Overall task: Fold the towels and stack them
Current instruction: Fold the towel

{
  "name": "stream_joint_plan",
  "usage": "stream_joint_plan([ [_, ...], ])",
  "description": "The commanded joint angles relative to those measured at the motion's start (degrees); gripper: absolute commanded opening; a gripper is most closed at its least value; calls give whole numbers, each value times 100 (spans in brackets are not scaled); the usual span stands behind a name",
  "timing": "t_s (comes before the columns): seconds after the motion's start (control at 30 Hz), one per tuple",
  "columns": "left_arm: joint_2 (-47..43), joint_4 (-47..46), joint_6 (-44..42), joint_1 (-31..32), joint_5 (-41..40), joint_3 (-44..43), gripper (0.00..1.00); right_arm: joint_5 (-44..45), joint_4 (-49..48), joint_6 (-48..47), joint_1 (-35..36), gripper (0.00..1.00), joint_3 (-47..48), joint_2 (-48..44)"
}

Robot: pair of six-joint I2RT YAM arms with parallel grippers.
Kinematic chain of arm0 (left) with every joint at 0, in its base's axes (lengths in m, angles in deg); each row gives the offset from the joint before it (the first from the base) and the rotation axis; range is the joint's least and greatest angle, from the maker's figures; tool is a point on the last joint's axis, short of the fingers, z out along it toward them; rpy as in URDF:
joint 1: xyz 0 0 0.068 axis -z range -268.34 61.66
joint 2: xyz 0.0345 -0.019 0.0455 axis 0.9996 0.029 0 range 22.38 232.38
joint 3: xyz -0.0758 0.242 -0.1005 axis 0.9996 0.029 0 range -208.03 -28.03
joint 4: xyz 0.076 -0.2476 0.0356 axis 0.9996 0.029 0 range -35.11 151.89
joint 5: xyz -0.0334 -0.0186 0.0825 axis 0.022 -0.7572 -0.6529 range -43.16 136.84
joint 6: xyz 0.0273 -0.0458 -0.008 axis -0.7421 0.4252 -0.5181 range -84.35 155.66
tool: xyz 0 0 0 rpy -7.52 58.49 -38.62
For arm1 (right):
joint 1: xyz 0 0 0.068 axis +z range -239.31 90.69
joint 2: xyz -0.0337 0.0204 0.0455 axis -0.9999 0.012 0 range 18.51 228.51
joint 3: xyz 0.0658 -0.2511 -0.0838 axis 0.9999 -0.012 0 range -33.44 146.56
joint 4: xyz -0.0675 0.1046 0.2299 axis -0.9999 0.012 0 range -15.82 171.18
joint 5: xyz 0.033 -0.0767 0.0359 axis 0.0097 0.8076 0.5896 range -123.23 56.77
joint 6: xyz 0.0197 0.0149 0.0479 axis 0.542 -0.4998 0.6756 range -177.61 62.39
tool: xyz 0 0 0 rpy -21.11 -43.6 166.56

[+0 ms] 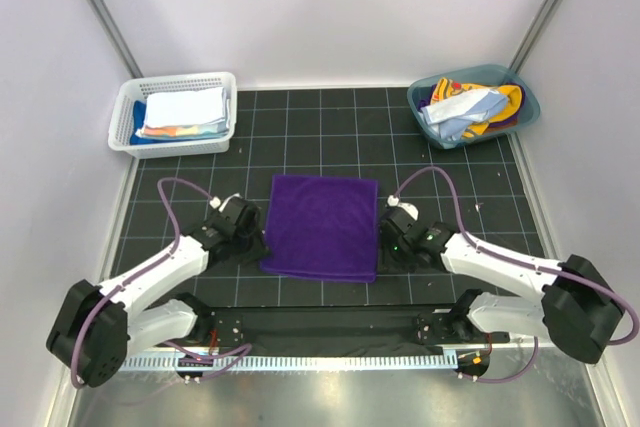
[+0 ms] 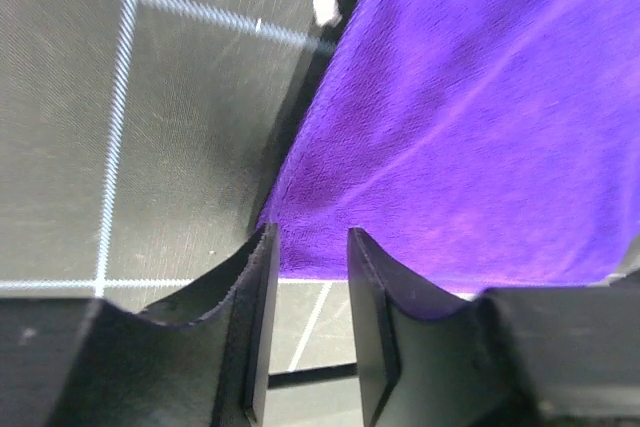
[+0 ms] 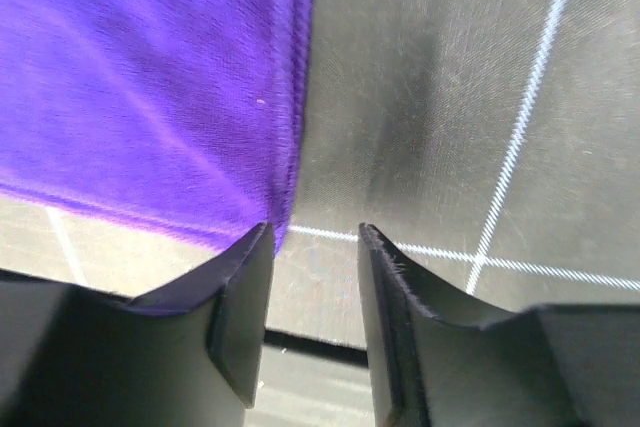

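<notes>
Purple towel [image 1: 322,225] lies flat on the counter [image 1: 300,117], its near corners just ahead of my left jaws and right jaws; both stand partly open, empty.

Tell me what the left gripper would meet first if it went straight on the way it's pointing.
Probably the purple towel: its corner lies just ahead of the open left gripper, though the gripper's height above the black mat is unclear.

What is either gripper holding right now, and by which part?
Nothing. The left gripper and right gripper are both open, each sitting at a near corner of the flat purple towel without pinching it.
</notes>
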Motion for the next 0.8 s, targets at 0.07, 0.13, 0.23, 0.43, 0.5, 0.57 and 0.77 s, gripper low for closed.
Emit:
stream_joint_plan([
  [0.07,38,834,-497,5,-998,-1180,43,612,601,-483,-255,52,1242,-88],
  [0.13,318,799,-812,5,-1271,-1583,47,525,471,-660,-544,52,1611,201],
  [0.23,957,527,-1356,-91,-1641,-1927,50,420,138,-915,-1195,51,1893,623],
  [0.43,2128,-237,-2114,-574,-1493,-2683,49,462,-558,-1415,-1794,52,2516,1555],
  [0.5,2568,-475,-2387,-776,-1352,-2963,49,542,-620,-1565,-1811,52,2850,2021],
  [0.57,2901,-729,-2545,-891,-1247,-3079,49,647,-673,-1706,-1829,52,3036,2406],
  [0.77,3666,-1187,-2835,-1050,-631,-3457,50,823,-576,-1891,-1926,53,3678,3173],
])
